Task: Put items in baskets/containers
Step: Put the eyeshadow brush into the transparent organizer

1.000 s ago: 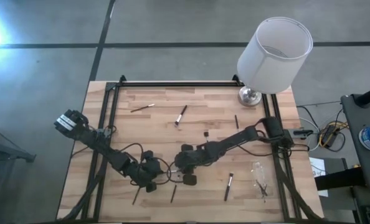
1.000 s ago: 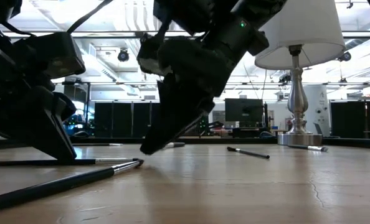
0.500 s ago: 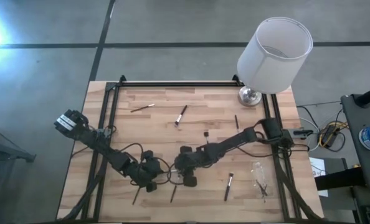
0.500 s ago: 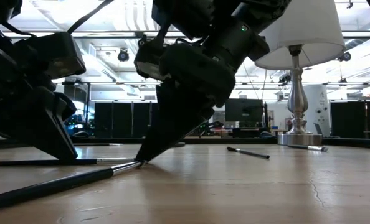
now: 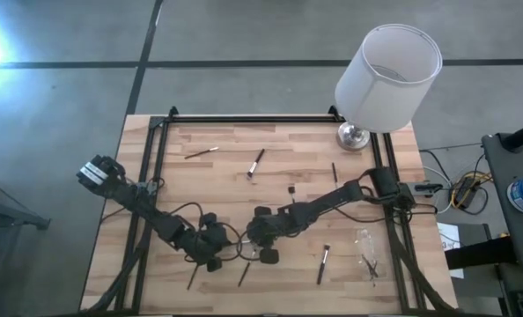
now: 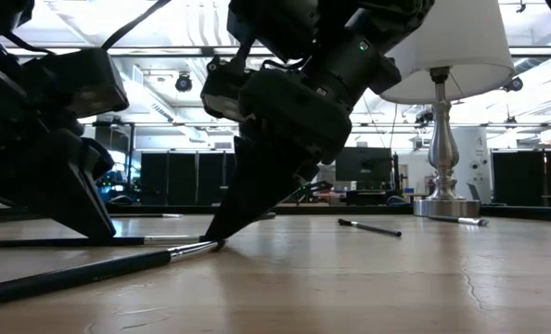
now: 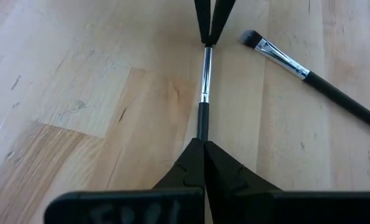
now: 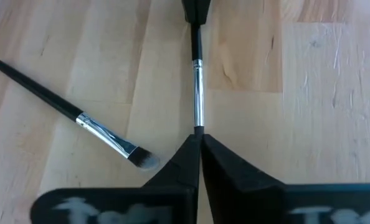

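A thin brush point(image 7: 203, 81) with a black handle and a silver ferrule lies flat on the wooden table, near the front, between my two grippers. My left gripper point(image 7: 202, 142) is shut, with its tips on the handle. My right gripper point(image 8: 198, 134) faces it, shut at the bristle end. In the high view the left gripper point(image 5: 217, 262) and the right gripper point(image 5: 246, 249) nearly meet. A second brush point(image 8: 79, 118) lies on the table beside them. The clear container point(image 5: 367, 251) lies flat near the right edge. My left gripper has its shut tips on the black handle point(image 7: 201, 127) just behind the ferrule, slanting down from the table's left. The handle runs in under the tips, and I cannot tell a pinch from a press. The brush lies on the table point(image 6: 34, 243). My right gripper is shut at the brush's bristle end, right past the ferrule point(image 8: 197, 121), slanting down from the table's right, in line with the brush. Its own fingers hide the bristles. That end is down at the table top point(image 6: 201, 241).
More brushes lie loose: two at the far left point(image 5: 202, 152) point(image 5: 255, 164), one at mid right point(image 5: 335, 172), one near the front right point(image 5: 323, 264) and one at the front left point(image 5: 191, 277). A lamp with a white shade point(image 5: 389, 75) stands at the far right corner.
My right gripper's fingertips have come down onto the table at the brush's bristle end and drawn together there. The left gripper and the brush have stayed where they were.
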{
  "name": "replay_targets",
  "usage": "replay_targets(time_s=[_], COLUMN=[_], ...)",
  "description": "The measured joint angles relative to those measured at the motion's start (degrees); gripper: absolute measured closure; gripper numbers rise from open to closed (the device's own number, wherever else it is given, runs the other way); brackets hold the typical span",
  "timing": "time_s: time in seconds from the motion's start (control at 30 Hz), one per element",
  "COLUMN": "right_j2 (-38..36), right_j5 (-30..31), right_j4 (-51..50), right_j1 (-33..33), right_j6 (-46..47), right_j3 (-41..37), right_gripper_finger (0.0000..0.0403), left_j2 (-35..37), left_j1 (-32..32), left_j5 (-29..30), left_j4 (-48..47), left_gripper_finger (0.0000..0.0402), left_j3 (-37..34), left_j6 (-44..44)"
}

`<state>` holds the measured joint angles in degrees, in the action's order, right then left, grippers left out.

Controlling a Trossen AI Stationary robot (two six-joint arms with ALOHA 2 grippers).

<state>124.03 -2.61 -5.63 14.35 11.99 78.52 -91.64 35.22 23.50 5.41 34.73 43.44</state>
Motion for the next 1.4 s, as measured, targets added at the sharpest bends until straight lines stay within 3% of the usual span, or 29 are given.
replay_targets(time_s=[0.13, 0.47, 0.67, 1.2, 1.3, 1.4], right_j2=[0.0, 0.0, -0.1, -0.3, -0.3, -0.5], right_j5=[1.0, 2.5, 2.8, 2.8, 2.8, 2.8], right_j4=[-0.2, -1.1, -1.7, -2.8, -3.2, -3.2], right_j1=[0.0, 0.0, 0.0, 0.9, 1.2, 1.3], right_j6=[0.0, -0.6, -1.1, -2.5, -2.7, -3.0], right_j3=[0.0, 0.7, 1.4, 4.9, 5.3, 5.5], right_gripper_finger=[0.0394, 0.0394, 0.0394, 0.0394, 0.0394, 0.0394], left_j2=[0.0, -0.1, 0.0, 0.0, 0.0, 0.0], left_j1=[0.0, -0.1, -1.4, -2.2, -2.2, -2.2], left_j5=[-0.4, -1.6, -2.0, -3.8, -4.0, -4.1], left_j4=[-0.4, 0.0, -1.8, -2.0, -2.1, -2.8], left_gripper_finger=[0.0395, 0.0309, 0.029, 0.0291, 0.031, 0.0358], left_j3=[0.6, 2.3, 2.5, 2.5, 2.5, 2.5], left_j6=[-0.6, -2.3, -1.4, -3.9, -4.0, -4.3])
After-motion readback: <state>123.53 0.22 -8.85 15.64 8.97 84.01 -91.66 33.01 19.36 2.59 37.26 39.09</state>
